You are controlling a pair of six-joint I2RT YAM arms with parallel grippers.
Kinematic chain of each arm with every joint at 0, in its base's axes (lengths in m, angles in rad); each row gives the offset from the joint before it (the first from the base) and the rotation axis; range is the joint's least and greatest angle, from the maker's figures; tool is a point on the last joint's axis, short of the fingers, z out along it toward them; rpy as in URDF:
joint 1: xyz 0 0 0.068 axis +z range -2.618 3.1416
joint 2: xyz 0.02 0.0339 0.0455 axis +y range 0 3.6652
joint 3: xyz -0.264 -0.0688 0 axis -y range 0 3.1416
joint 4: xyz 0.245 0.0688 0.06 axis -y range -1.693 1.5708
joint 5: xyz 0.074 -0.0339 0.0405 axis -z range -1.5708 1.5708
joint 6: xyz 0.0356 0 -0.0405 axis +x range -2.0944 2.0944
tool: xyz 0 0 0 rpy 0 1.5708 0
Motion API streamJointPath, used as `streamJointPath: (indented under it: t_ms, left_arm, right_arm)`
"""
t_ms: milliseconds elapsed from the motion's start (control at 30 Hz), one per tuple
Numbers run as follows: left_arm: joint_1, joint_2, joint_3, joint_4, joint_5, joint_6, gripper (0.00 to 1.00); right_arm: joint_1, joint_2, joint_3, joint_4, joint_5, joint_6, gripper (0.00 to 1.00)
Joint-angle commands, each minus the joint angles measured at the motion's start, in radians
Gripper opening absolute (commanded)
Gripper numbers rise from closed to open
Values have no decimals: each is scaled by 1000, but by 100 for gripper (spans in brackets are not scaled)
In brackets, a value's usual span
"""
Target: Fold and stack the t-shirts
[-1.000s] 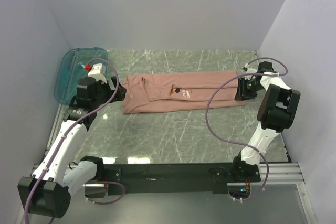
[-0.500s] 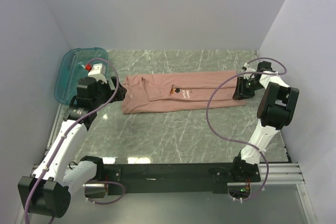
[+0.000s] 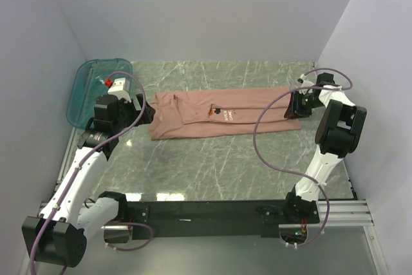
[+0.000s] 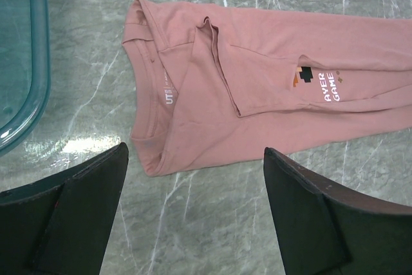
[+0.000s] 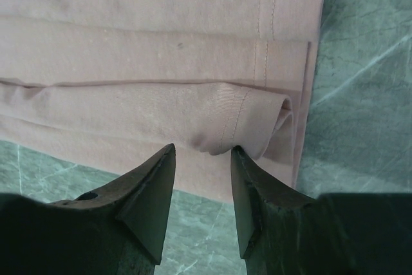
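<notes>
A salmon-pink t-shirt [image 3: 219,114] lies folded lengthwise into a long strip across the table, collar to the left and hem to the right. Its print and white lettering [image 4: 322,85] face up. My left gripper [image 3: 147,115] hovers open just short of the collar end [image 4: 154,94]; the wrist view shows its jaws [image 4: 194,152] wide apart over bare table. My right gripper [image 3: 293,109] is at the hem end. Its jaws [image 5: 203,151] stand apart, with a raised fold of the hem [image 5: 251,120] just beyond the tips and touching the right fingertip [image 5: 237,152]. Nothing lies between the fingers.
A teal translucent bin [image 3: 90,88] leans at the far left corner, its rim [image 4: 38,62] close to the left gripper. Grey walls close in the table on three sides. A purple cable [image 3: 264,140] loops from the right arm over the marble table [image 3: 212,165].
The right gripper has shifted slightly toward the far side along the hem end. The left arm and the t-shirt have not moved.
</notes>
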Motion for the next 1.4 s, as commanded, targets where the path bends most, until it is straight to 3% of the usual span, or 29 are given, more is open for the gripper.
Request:
streamJointPath:
  t_ms: [0, 767, 1000, 1167, 1267, 1367]
  left_arm:
    - [-4, 1, 14, 40, 2, 23, 91]
    - [-4, 38, 11, 37, -16, 27, 91]
    - [-3, 41, 13, 37, -24, 29, 90]
    - [-4, 32, 10, 40, -24, 31, 91]
    - [-3, 41, 8, 47, 5, 32, 91]
    - [-3, 52, 8, 50, 22, 34, 90]
  right_arm:
    - [-7, 10, 48, 3, -22, 13, 47]
    - [-7, 201, 339, -34, -76, 68, 47]
    - [-7, 165, 367, -44, -129, 46, 47]
    - [4, 69, 324, -92, -223, -106, 48]
    - [124, 0, 263, -172, -209, -264, 48]
    - [244, -109, 180, -141, -174, -365, 48]
